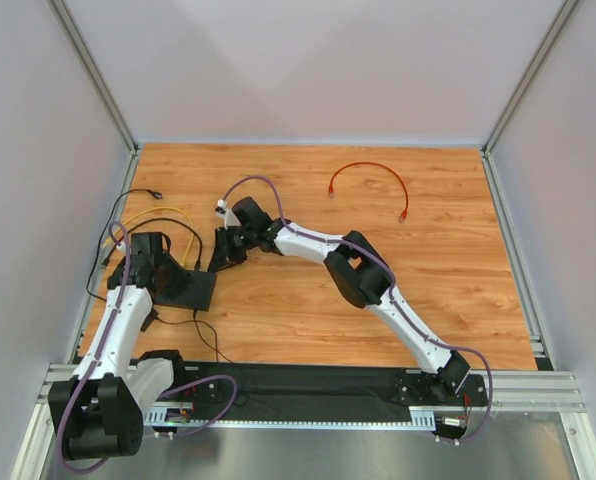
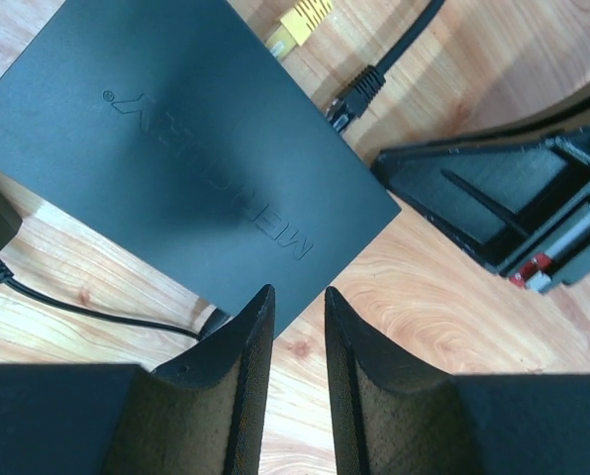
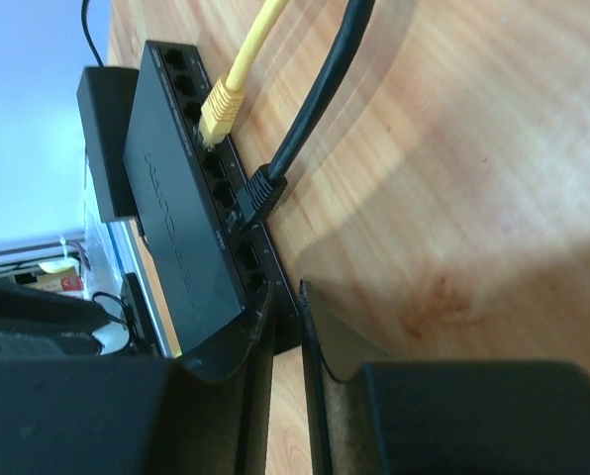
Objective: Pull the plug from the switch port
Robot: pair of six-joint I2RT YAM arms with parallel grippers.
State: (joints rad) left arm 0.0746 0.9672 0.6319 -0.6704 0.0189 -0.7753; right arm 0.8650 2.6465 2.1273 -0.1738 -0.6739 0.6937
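The switch (image 3: 176, 198) lies flat on the wood just ahead of my right gripper (image 3: 286, 297), with its near corner at the fingertips. Only this wrist view shows me the port face. A yellow plug (image 3: 219, 109) and a black plug (image 3: 260, 193) are both seated, the black one nearer the tips. Those jaws stand a slit apart, holding nothing. The left wrist view gives the lid instead (embossed lettering). My left gripper (image 2: 297, 294) hovers over a corner, narrowly open and empty. Overhead alone shows an orange cable (image 1: 368, 165) well beyond both.
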